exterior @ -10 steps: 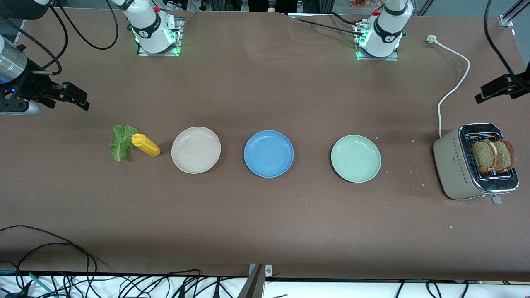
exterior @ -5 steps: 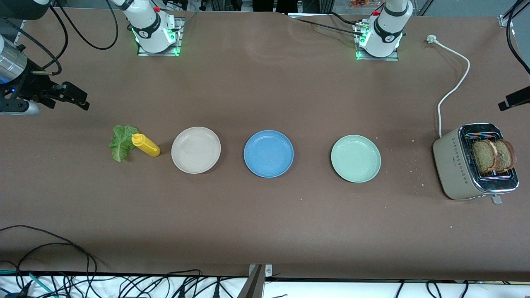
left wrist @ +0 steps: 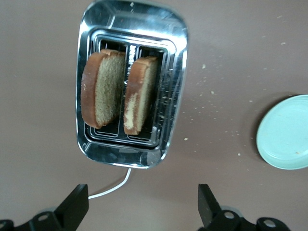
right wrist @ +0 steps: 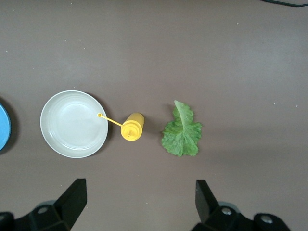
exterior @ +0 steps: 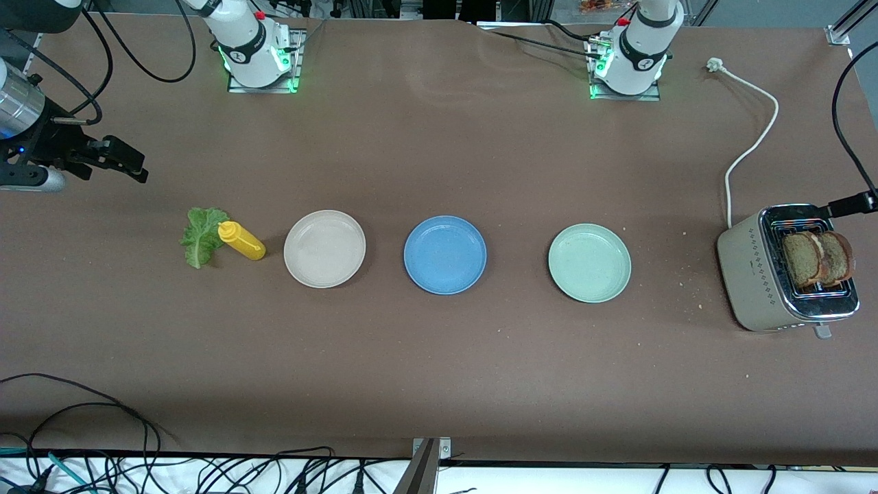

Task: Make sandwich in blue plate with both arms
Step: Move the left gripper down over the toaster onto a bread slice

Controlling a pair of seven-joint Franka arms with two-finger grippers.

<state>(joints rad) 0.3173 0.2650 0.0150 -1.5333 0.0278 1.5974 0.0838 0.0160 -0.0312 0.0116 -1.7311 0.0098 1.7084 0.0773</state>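
Brown matte covering is being shown over the whole bench [exterior: 439, 357], and three round shallow plates are being displayed on it in a row: a beige plate [exterior: 324, 248] toward the right arm's end, a medium-blue plate with a low rim [exterior: 445, 254] in the middle, lying bare, and a pale green plate [exterior: 589, 262] toward the left arm's end. Just beside the beige plate a yellow squeeze bottle [exterior: 241, 240] is being kept upright, and a ruffled green lettuce leaf [exterior: 199, 235] is being left flat on the bench against the bottle's other flank.

At the left arm's end a beige toaster with a chrome top [exterior: 754, 274] is being shown, and two slices of brown wholegrain bread with darker crust [exterior: 817, 258] are being held upright in its two slots, one slice to each slot. A white cord [exterior: 751, 147] is being trailed from the toaster across the bench.

The left arm's black two-finger pincer [left wrist: 143, 207] is being held spread wide in the air over the toaster. The right arm's black pincer [right wrist: 140, 204] is being held spread wide as well, above the bench near the lettuce and the bottle, gripping nothing.
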